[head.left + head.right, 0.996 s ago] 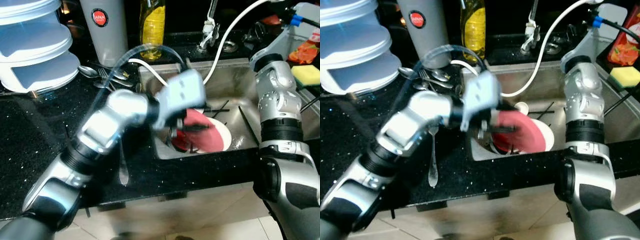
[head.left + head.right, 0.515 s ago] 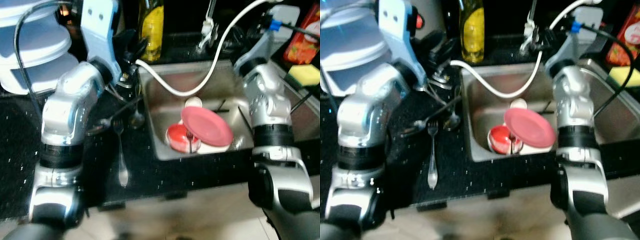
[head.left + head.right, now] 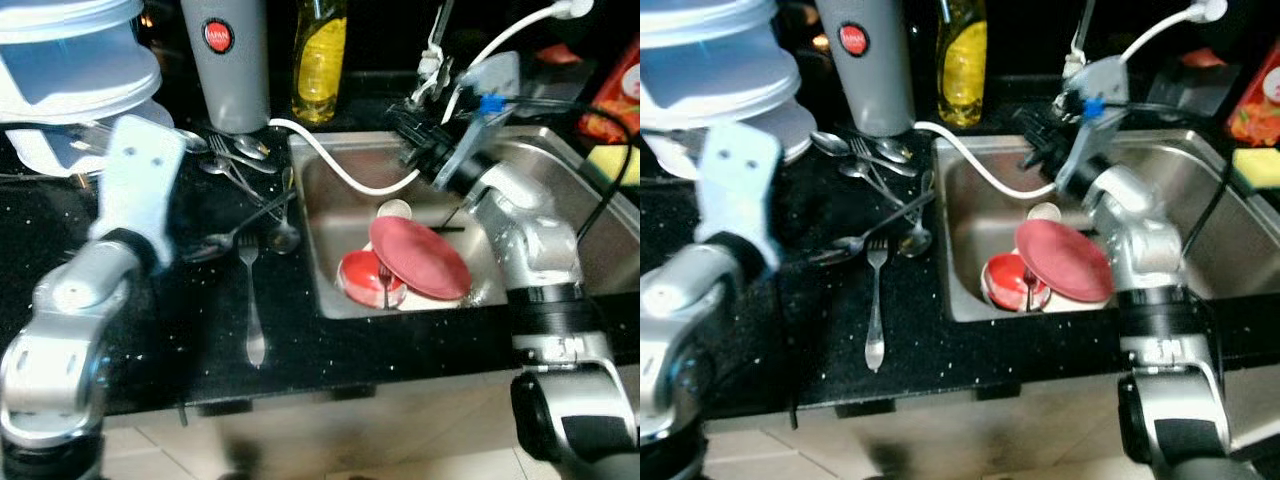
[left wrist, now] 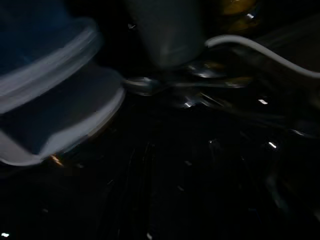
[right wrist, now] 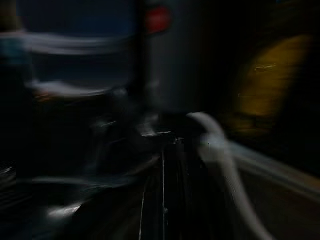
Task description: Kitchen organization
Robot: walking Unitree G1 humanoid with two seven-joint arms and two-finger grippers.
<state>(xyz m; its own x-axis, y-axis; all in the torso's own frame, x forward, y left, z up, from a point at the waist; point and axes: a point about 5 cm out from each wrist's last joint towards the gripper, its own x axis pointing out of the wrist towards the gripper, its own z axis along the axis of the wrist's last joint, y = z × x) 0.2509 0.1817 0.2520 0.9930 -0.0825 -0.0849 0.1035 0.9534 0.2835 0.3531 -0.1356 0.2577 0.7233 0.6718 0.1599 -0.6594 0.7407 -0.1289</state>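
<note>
A pink plate [image 3: 420,256] leans on a red bowl [image 3: 362,279] in the steel sink [image 3: 520,165], with a dark utensil standing in the bowl. A fork [image 3: 249,300] and several spoons [image 3: 232,150] lie on the black counter left of the sink. My right gripper [image 3: 400,122] is stretched over the sink's back left corner, beside the white hose [image 3: 340,172], and points toward the cutlery. It is too dark and blurred to read. My left arm's wrist housing [image 3: 138,192] hovers over the counter at the left and hides its fingers.
A grey thermos [image 3: 233,60], a yellow soap bottle [image 3: 320,55] and stacked plastic containers [image 3: 70,75] line the back of the counter. The faucet [image 3: 432,62] stands behind the sink. A yellow sponge [image 3: 612,160] lies at the far right. Bare black counter [image 3: 330,355] runs along the front edge.
My left arm has drawn back from the plate in the sink to the counter on the left. My right arm has swung its gripper left over the sink's back corner. The view shifted too.
</note>
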